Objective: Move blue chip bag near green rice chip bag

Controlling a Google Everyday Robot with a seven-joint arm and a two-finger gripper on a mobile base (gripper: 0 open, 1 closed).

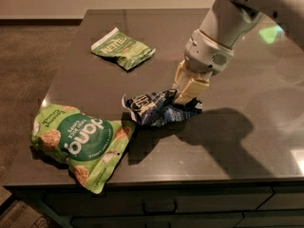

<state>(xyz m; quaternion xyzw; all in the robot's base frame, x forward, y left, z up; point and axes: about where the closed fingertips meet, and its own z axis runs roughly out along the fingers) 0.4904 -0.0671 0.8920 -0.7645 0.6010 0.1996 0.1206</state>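
The blue chip bag point(156, 109) is a crumpled navy foil bag with white lettering, just above the dark table point(247, 127) near its middle. My gripper point(186, 95) comes down from the upper right and is opening at the bag's right end. The green rice chip bag point(78, 141), large and bright green with a dark round emblem, lies at the table's front left corner. The blue bag's left tip is a short gap from the green bag's upper right corner.
A smaller green bag with a white top point(122, 48) lies at the back left of the table. The table's front edge point(190, 182) runs just below the green rice chip bag, with drawers beneath. The floor lies to the left.
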